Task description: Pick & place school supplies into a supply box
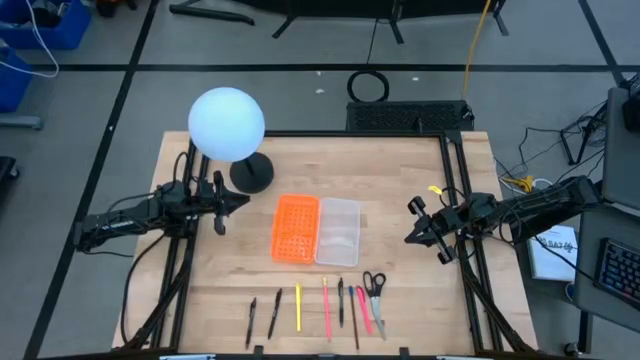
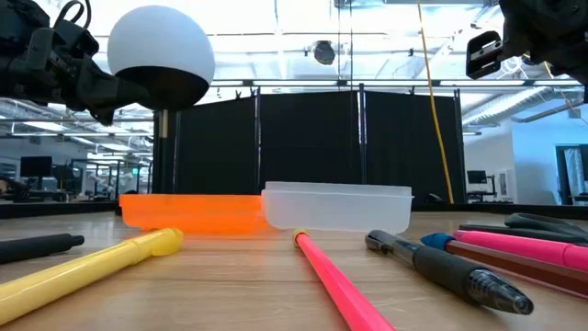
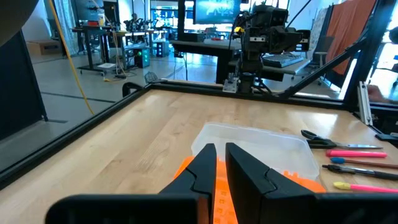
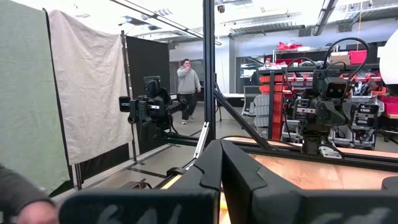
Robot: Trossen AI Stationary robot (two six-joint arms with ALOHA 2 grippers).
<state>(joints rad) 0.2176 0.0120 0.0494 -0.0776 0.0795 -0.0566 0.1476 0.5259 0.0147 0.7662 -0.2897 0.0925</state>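
Note:
The supply box lies open in the middle of the table, its orange holed half [image 1: 295, 228] beside its clear half [image 1: 337, 230]; it also shows in the low view [image 2: 276, 210]. Pens and pencils [image 1: 300, 310], black, yellow and pink, lie in a row near the table's near edge. The black-handled scissors [image 1: 375, 287] lie at the right end of the row. My left gripper [image 1: 226, 206] hovers slightly open and empty left of the box; the left wrist view [image 3: 221, 152] looks at the box past it. My right gripper [image 1: 412, 226] hovers shut and empty right of the box.
A white globe lamp [image 1: 227, 122] on a black base [image 1: 252, 175] stands at the far left, close to my left gripper. Black frame rails run along the table's sides. A person [image 4: 188, 87] stands in the room beyond, and a sleeve [image 4: 18, 193] shows close by.

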